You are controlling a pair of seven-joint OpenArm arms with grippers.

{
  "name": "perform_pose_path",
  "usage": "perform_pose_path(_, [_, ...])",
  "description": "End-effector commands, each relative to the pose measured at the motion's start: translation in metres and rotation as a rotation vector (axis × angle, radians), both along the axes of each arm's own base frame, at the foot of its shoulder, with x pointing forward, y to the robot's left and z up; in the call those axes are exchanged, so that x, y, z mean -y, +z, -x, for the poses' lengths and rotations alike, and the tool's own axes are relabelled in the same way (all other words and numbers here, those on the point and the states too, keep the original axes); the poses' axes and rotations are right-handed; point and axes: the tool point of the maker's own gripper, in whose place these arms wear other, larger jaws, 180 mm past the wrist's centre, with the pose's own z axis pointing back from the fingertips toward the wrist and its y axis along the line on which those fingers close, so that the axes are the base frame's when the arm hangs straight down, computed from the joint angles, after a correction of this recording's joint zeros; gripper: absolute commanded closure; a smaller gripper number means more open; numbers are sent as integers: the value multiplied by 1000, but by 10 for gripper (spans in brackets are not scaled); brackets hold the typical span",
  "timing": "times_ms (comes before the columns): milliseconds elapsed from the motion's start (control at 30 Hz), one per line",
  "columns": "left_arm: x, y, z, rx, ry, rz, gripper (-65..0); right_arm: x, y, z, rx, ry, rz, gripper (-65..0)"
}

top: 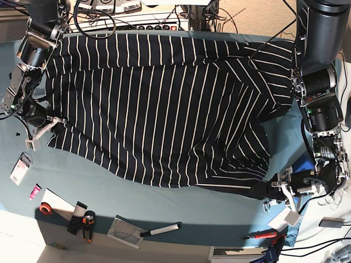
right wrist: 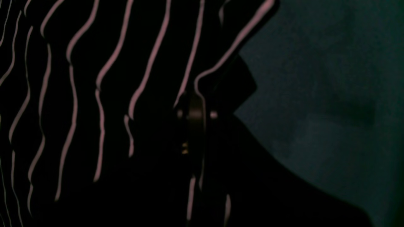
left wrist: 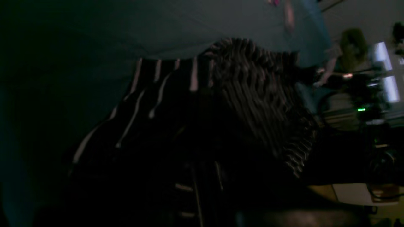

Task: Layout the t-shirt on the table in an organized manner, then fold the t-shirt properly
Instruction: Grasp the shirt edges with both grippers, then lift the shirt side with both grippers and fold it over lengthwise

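While the t-shirt [top: 164, 109] lies spread across the teal tabletop [top: 164, 211], filling most of the base view from left to right, its lower hem runs unevenly; at the left edge of the frame the right end effector [top: 41, 127] is clamped on the shirt's lower left corner; small tools, including scissors [top: 88, 224] and a red tape roll [top: 45, 209], sit along the bottom left; at lower right the left end effector [top: 277, 192] is closed on the bunched lower right corner.
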Motion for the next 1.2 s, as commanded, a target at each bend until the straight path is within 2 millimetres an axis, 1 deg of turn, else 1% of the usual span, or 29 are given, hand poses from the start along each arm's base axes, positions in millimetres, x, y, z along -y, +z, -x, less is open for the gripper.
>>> perform_pose_path(0, [-3, 31, -10, 91, 6, 37, 0, 13, -3, 10, -65, 0, 53, 0])
perform_pose_path(100, [-6, 37, -10, 102, 10, 65, 0, 16, 1, 8, -41, -14, 50, 0])
perform_pose_path(167, [-14, 42, -12, 109, 23, 56, 0, 23, 11, 1, 9, -46, 43, 0])
perform_pose_path(267, [-32, 58, -17, 152, 43, 12, 0, 38, 37, -16, 103, -109, 24, 0])
perform_pose_path(300, [-38, 65, -21, 177, 46, -18, 0, 41, 48, -22, 137, -116, 18, 0])
perform_pose_path(367, [-46, 74, -28, 192, 58, -84, 0, 44, 68, -36, 203, -116, 8, 0])
perform_pose_path(433, [-49, 77, -33, 196, 66, -136, 0, 44, 87, -50, 254, -111, 3, 0])
perform_pose_path(500, [-49, 82, -36, 205, 67, -142, 0, 42, 101, -62, 292, -105, -1, 0])
perform_pose_path(600, [-51, 86, -37, 178, 91, -120, 0, 41, 114, -72, 321, -99, 0, 0])
perform_pose_path(700, [-47, 95, -36, 203, 81, -67, 0, 41, 114, -72, 318, -98, 1, 0])
perform_pose_path(833, [-44, 101, -36, 219, 73, -34, 0, 41, 105, -65, 289, -99, 0, 0])
perform_pose_path(1000, [-45, 92, -28, 202, 70, 7, 0, 43, 90, -51, 244, -106, -12, 0])
perform_pose_path(1067, [-48, 87, -22, 195, 72, 40, 0, 45, 84, -43, 237, -121, -30, 0])
perform_pose_path(1167, [-59, 88, -12, 204, 80, 110, 0, 50, 79, -31, 254, -138, -65, 0])
